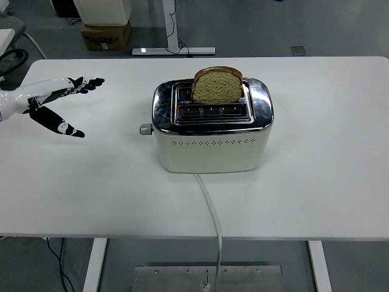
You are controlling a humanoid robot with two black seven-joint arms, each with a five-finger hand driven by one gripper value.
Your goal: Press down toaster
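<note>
A cream and chrome two-slot toaster (211, 131) stands in the middle of the white table (316, 182). A slice of brown bread (217, 85) stands high in its far slot; the near slot is empty. The lever knob (145, 129) sticks out of the toaster's left end, in its raised position. My left hand (59, 103) is open, fingers spread flat and thumb pointing down toward the table, hovering over the table's left part, well to the left of the knob. The right arm is out of view.
The toaster's white cord (209, 213) runs from its front over the table's near edge. A cardboard box (106, 35) and a desk leg base (174, 51) are on the floor beyond the table.
</note>
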